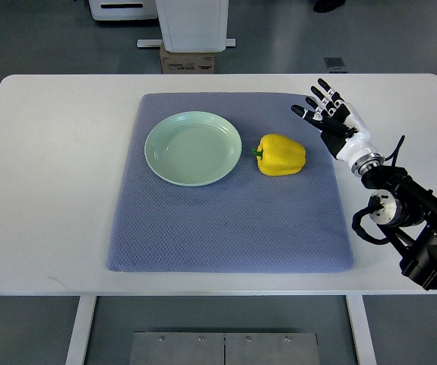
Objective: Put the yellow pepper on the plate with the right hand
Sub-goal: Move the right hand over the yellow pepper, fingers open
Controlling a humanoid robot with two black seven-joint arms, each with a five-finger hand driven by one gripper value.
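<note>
Right robot hand (326, 114), fingers spread (empty), hovers right of yellow pepper (281, 155); best wrap its body squarely before lifting to plate (193, 148).

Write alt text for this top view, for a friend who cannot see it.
A yellow pepper lies on a blue-grey mat just right of an empty pale green plate, on a white table. The robot's right hand, fingers spread, hovers to the pepper's right without touching it.
</note>
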